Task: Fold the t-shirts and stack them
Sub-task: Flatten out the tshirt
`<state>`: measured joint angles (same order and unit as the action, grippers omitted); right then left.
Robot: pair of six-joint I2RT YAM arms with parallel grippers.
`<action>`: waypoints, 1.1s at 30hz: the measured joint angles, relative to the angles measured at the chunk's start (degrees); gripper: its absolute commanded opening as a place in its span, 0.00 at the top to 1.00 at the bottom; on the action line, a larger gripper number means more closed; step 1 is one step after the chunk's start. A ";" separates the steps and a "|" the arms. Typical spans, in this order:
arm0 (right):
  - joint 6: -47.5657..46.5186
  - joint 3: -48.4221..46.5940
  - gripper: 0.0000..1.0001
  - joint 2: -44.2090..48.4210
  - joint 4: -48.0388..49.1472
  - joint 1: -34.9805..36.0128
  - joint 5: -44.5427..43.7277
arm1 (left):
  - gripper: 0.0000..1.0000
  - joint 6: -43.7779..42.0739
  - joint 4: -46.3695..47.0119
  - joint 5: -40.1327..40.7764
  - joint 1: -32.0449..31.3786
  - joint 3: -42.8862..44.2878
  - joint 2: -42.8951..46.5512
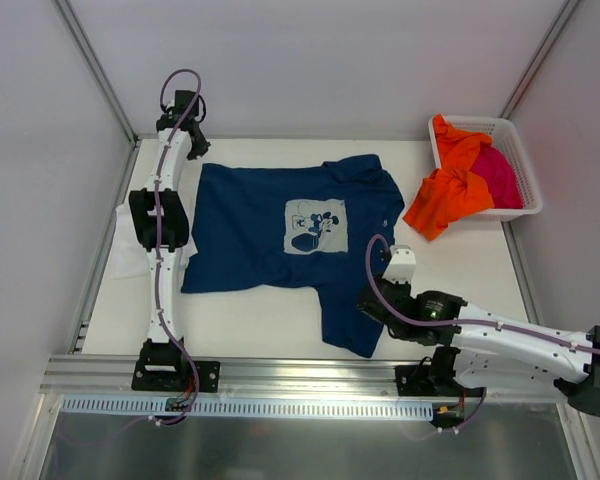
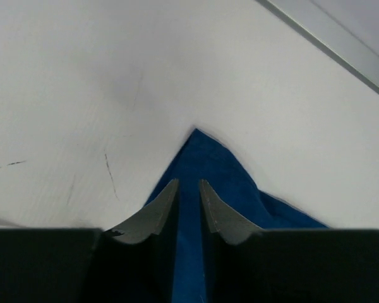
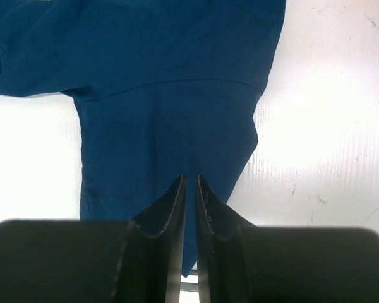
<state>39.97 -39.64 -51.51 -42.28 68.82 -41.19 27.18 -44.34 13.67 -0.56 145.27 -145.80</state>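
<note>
Two robot arms reach over a white table [image 1: 280,320] on which a navy t-shirt [image 1: 250,230] lies spread flat, its pale square print [image 1: 316,226] facing up, roughly midway between the two grippers. The left gripper [image 2: 188,183] stands at the shirt's far left corner. Its fingers are only a narrow slit apart. The pointed blue corner pokes out ahead of the tips and runs back through the gap, but it is not clear whether the fingers pinch the cloth or merely stand over it. The right gripper [image 3: 189,178] is at the shirt's near right sleeve, jaws almost closed and hovering above the sleeve with nothing between the fingertips. The sleeve and the shirt body spread out ahead of it, with bare table on either side. Well beyond the right gripper and off to its right, a white lattice basket [image 1: 515,140] holds a magenta t-shirt [image 1: 500,178]. An orange t-shirt [image 1: 450,195] spills over the basket's rim onto the table, close beside the navy shirt.
</note>
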 measured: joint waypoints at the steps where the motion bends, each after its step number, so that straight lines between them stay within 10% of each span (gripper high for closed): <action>1: 0.02 -0.24 0.87 -0.59 0.00 0.00 -0.07 | 0.78 -0.02 0.09 -0.24 0.42 0.00 -0.46; 5: 0.09 -0.50 0.67 -2.43 0.02 -0.52 -1.18 | 0.70 -0.02 0.57 -2.64 2.64 0.00 -2.23; 9: -2.73 -2.73 0.40 -5.35 0.37 -4.31 -2.97 | 0.31 0.46 1.16 -4.63 3.78 -0.46 -2.08; 13: -11.39 -8.59 0.23 -10.60 6.69 -12.96 -1.55 | 0.22 1.92 2.03 -6.47 2.32 -4.81 0.35; 24: -30.93 -31.61 0.34 -35.91 24.39 -44.24 20.74 | 0.21 2.71 4.66 -5.81 -14.34 -32.30 22.69; 33: -33.64 -57.46 0.46 -65.83 23.80 -52.98 39.01 | 0.22 3.28 6.49 -4.85 -15.98 -49.48 27.87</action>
<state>6.33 -97.10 -117.34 -18.48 15.84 -2.17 30.46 -37.85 8.82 -16.53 95.79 -117.93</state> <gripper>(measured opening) 0.554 0.784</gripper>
